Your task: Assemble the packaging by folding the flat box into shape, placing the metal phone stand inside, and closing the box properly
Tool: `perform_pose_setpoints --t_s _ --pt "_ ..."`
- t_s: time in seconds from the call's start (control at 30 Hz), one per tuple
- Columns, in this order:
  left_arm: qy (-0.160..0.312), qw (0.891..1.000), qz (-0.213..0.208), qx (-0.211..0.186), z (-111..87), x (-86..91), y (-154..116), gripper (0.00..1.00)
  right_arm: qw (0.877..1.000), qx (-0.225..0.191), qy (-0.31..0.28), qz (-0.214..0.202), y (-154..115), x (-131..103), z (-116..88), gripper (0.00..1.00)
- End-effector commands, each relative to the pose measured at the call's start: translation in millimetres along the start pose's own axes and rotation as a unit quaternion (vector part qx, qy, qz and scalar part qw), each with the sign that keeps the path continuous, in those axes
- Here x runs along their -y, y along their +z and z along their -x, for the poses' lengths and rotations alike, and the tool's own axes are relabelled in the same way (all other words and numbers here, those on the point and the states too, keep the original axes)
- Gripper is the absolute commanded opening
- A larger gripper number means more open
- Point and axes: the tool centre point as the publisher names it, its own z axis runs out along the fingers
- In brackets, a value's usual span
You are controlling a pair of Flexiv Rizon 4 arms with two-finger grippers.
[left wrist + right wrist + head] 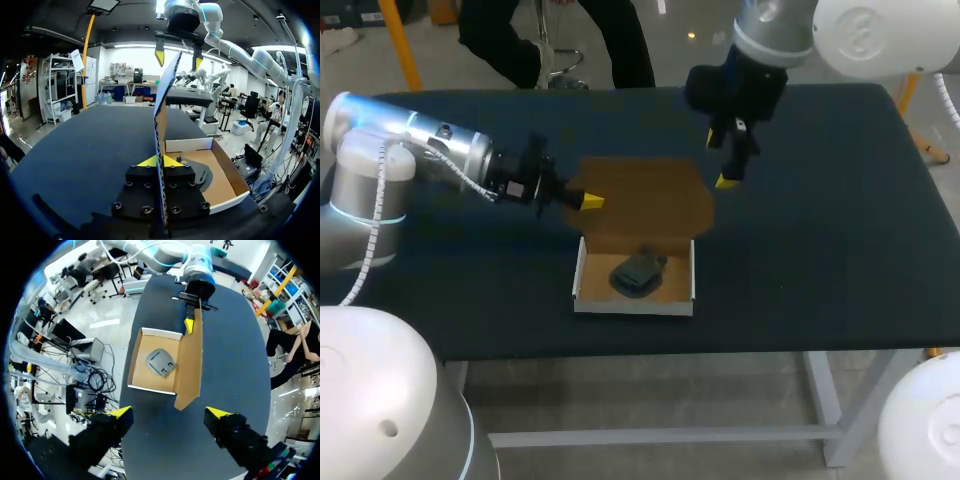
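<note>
A shallow box tray [583, 270], white outside and brown inside, lies near the table's front edge. The dark metal phone stand [638, 272] rests in it. The brown lid flap [650, 195] stands raised from the tray's far wall. My left gripper [588, 201] is shut on the lid's left edge; in the left wrist view the lid [166, 95] runs edge-on between the yellow tips of the left gripper [160, 161]. My right gripper [720, 162] hangs open above the lid's right side, touching nothing. From the right wrist, the right gripper [168, 412] frames the tray [142, 365], stand [161, 362] and lid [191, 360].
The dark blue table [820, 230] stretches wide to the right of the box and to the left in front of my left arm [430, 150]. The tray sits a short way from the table's front edge [720, 345].
</note>
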Motion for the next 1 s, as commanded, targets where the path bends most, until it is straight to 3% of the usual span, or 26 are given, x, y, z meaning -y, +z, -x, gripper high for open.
perform_pose_setpoints --t_s 0.03,0.53,1.0 --pt "0.017 0.999 0.001 0.04 -18.1 3.5 -1 0.0 1.0 -0.004 0.0 -0.005 -2 -3 1 1.0" --pt "0.064 0.995 -0.008 0.077 -24.7 3.6 -4 0.0 1.0 -0.003 -0.004 -0.007 -3 -9 1 1.0" --pt "0.08 0.994 -0.003 0.074 -23.6 1.6 -3 0.0 1.0 -0.002 -0.008 -0.009 -6 -15 3 1.0"
